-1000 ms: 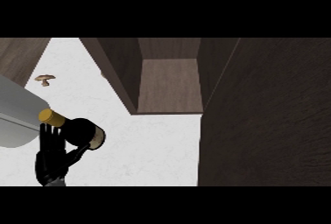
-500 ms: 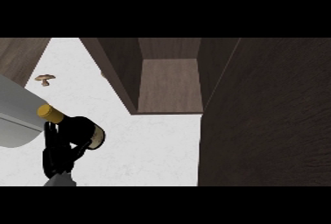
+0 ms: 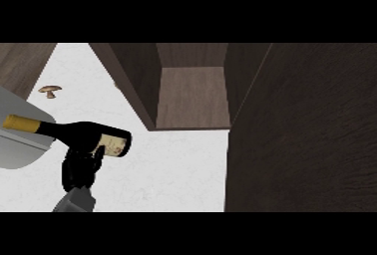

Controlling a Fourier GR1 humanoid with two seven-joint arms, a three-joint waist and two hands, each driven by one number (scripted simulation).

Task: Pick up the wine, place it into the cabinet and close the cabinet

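Observation:
The wine bottle [image 3: 77,135] is dark, with a gold foil neck pointing left and a pale label near its base on the right. It lies almost level above the white counter. My left hand [image 3: 80,170] comes up from the lower left, with its fingers curled round the bottle's body from below. The cabinet [image 3: 193,94] stands open at the top centre, its brown inside bare. Its dark door [image 3: 302,134] is swung out and fills the right side. The bottle's base is left of the cabinet's opening and apart from it. My right hand does not show.
A small brown mushroom [image 3: 50,90] lies on the white counter [image 3: 177,174] at the upper left. A grey rounded object [image 3: 18,144] sits at the left edge under the bottle's neck. Dark wood panelling [image 3: 22,64] fills the top left corner.
The bottle, seen nearly end-on before, has turned broadside, its neck still pointing left and its base right. My left hand has shifted a little right and up under it.

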